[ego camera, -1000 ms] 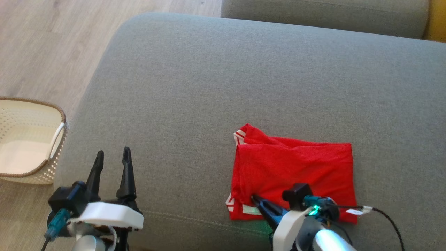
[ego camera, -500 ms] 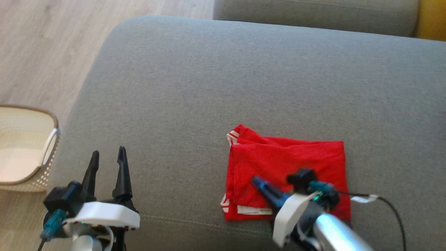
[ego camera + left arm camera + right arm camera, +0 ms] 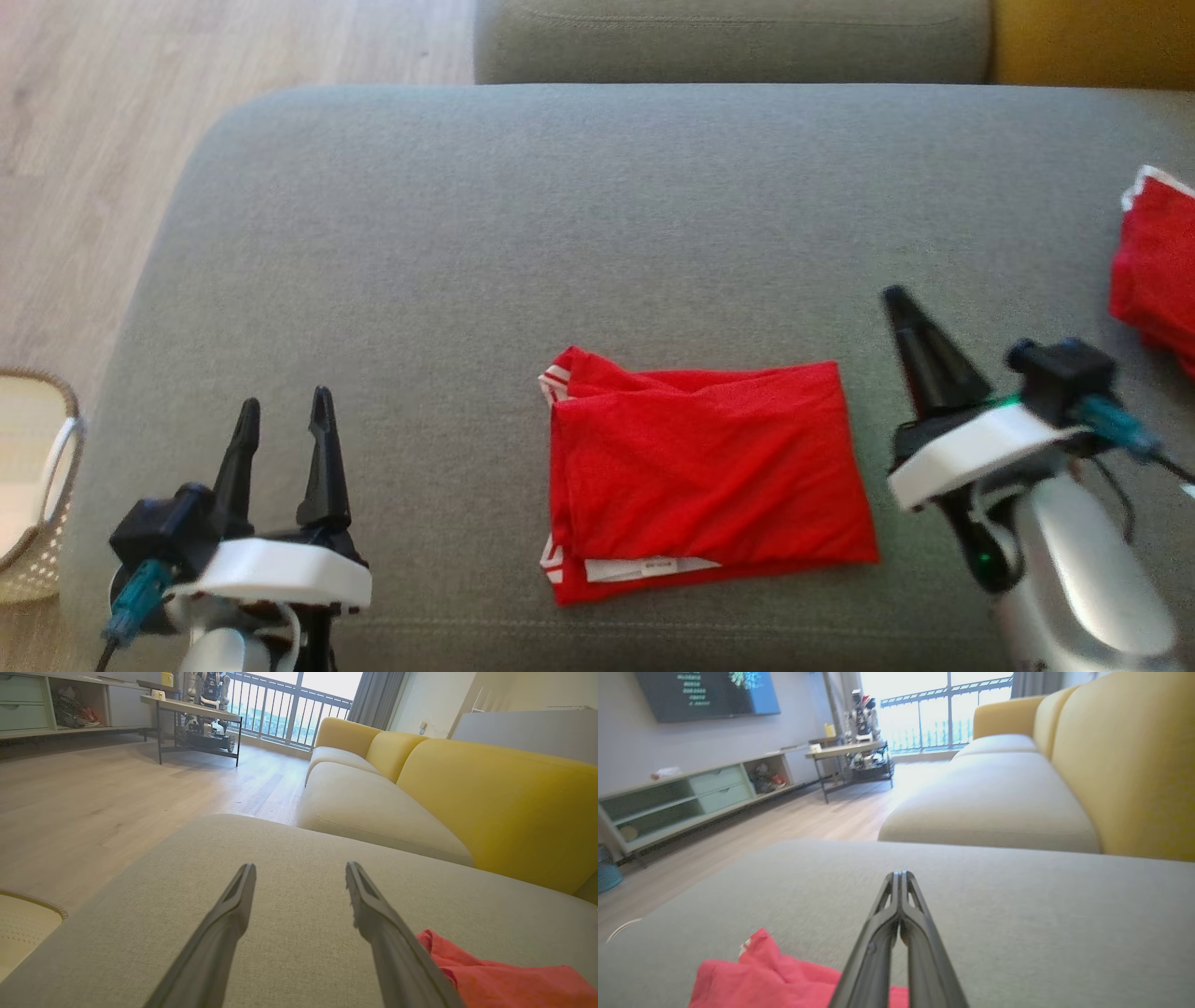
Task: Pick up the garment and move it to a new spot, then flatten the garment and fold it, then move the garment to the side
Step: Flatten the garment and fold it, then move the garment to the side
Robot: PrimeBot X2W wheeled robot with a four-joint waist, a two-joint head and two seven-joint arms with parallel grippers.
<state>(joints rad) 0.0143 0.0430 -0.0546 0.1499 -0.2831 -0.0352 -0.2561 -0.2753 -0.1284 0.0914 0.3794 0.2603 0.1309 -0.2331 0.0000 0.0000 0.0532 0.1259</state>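
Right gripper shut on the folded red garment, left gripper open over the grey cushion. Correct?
No. The right gripper is shut but empty: the head view shows it right of the folded red garment, apart from it. The left gripper is open over the grey cushion.

The grey sofa cushion bears a folded red garment between the jaws of the left gripper and right gripper, and another red cloth beyond the right jaws.

Wide-apart fingers over grey cushion, red garment lower right
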